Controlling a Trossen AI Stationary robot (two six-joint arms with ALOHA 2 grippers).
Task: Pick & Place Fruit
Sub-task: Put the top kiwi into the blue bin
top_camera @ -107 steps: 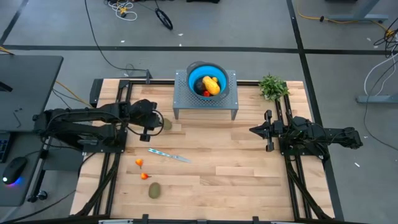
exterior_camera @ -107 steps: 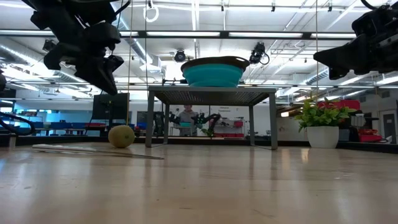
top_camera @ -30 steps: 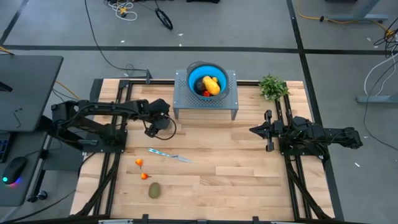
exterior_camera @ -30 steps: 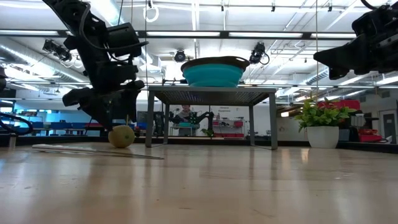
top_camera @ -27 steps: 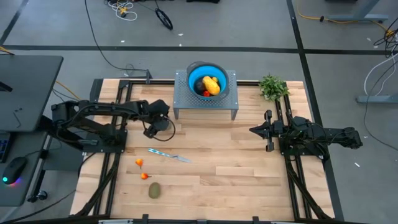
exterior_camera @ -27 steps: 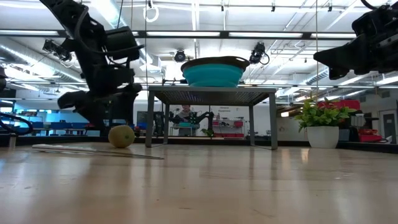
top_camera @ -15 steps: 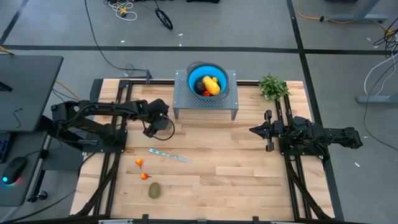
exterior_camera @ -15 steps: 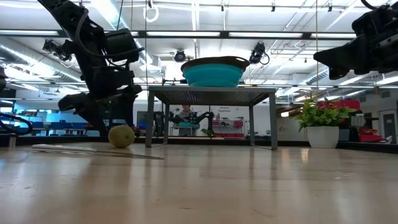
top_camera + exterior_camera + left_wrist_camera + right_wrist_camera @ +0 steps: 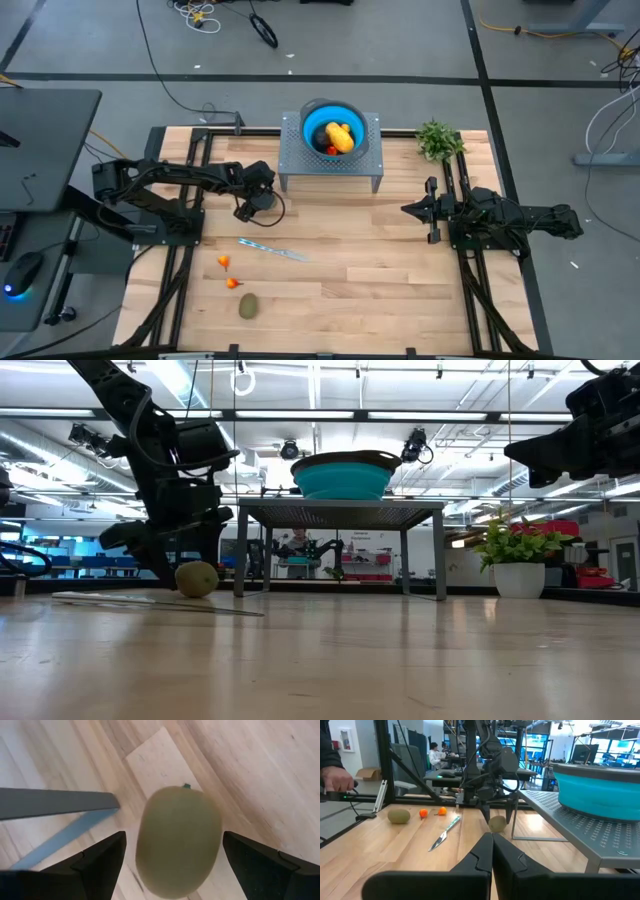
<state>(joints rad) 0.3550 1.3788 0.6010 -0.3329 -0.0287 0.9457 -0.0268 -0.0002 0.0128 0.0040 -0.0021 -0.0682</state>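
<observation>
Kiwi (image 9: pixel 177 840) sits on the counter (image 9: pixel 400 270) near its far left corner, between my spread left fingers (image 9: pixel 102 865), untouched. My right gripper (image 9: pixel 408 210) waits pinched shut by the right edge.

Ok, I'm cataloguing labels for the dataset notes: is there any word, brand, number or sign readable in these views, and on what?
One sign can be read.
Kiwi, blue bowl, metal stand, knife, plant pot, wooden table: no markings show.
Room behind, low view and right wrist view: screens and a wall sign show, the sign reading "General Equipment", the rest too small or blurred to read.
</observation>
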